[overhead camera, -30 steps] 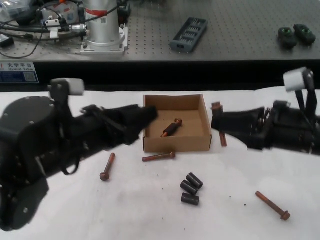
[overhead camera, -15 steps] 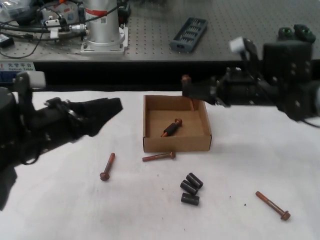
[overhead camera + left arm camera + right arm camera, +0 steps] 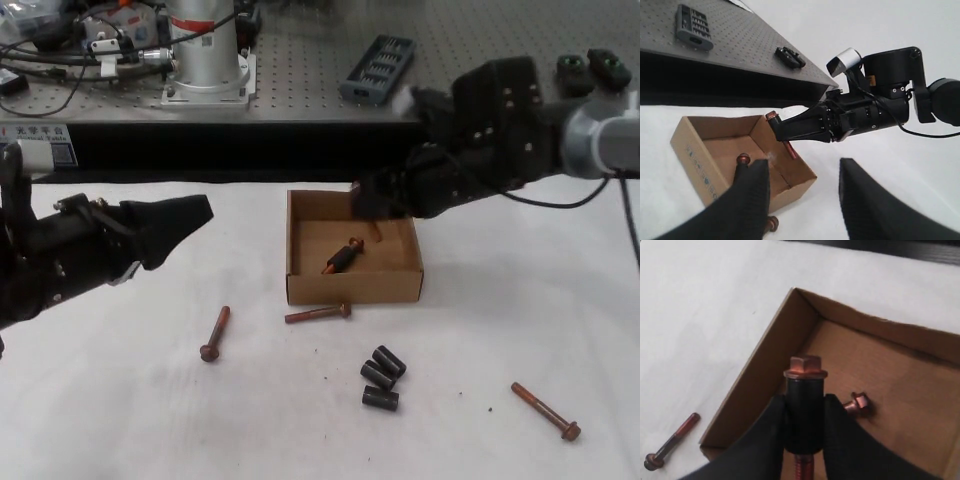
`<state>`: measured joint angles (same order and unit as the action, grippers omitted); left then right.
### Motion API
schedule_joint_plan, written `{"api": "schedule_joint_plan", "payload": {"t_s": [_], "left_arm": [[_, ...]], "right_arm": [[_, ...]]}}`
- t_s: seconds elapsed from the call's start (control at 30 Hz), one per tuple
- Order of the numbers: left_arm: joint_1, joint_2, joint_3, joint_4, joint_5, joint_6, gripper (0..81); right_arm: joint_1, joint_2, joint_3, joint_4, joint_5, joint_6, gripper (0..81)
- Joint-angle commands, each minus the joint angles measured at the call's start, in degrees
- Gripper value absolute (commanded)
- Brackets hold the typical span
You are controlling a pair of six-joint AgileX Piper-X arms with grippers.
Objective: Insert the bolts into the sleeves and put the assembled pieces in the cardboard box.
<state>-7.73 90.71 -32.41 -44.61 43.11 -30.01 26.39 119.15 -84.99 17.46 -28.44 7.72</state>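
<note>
High view. Cardboard box (image 3: 350, 288) mid-bench on white cloth. Right gripper (image 3: 368, 198) over the box's far right part, pinching a bolt-and-sleeve piece (image 3: 378, 233) whose copper end hangs inside the box. A second assembled piece (image 3: 343, 255) lies on the box floor. Left gripper (image 3: 190, 214) is left of the box, well apart from it. Three loose bolts on the cloth: one just before the box front (image 3: 316, 314), one to the front left (image 3: 214, 333), one far front right (image 3: 545, 411). Three black sleeves (image 3: 381, 381) clustered in front of the box. Blue-and-white label (image 3: 37, 143) on the rear bench edge; its print is not legible enough to note.

Left wrist view. Left gripper's fingers (image 3: 752, 197) spread wide, nothing between them. Small blue printed marks (image 3: 696, 161) on the box's outer wall, unreadable.

Right wrist view. Right fingers (image 3: 771, 432) pressed on the black sleeve (image 3: 804, 410); hex bolt head (image 3: 805, 367) sits on top, threaded end pokes out below. It is over the box interior near one wall; cannot tell whether it touches the floor.
</note>
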Motion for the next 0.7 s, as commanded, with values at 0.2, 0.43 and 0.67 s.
{"api": "schedule_joint_plan", "payload": {"t_s": [0.2,0.43,0.67], "left_arm": [[-0.1,-0.9,-0.2,1.3,0.7,0.4,32.7],[-6.0,-0.9,-0.6,6.3,-3.7,9.0,32.7],[-14.3,-0.9,-9.0,31.3,-13.6,31.7,33.3]], "right_arm": [[0.9,-0.6,-1.3,3.4,0.7,-1.0,36.7],[-1.1,-4.0,-1.1,13.5,-2.0,-6.7,33.8],[-1.2,-10.7,-1.1,26.5,-0.2,-18.0,29.3]]}}
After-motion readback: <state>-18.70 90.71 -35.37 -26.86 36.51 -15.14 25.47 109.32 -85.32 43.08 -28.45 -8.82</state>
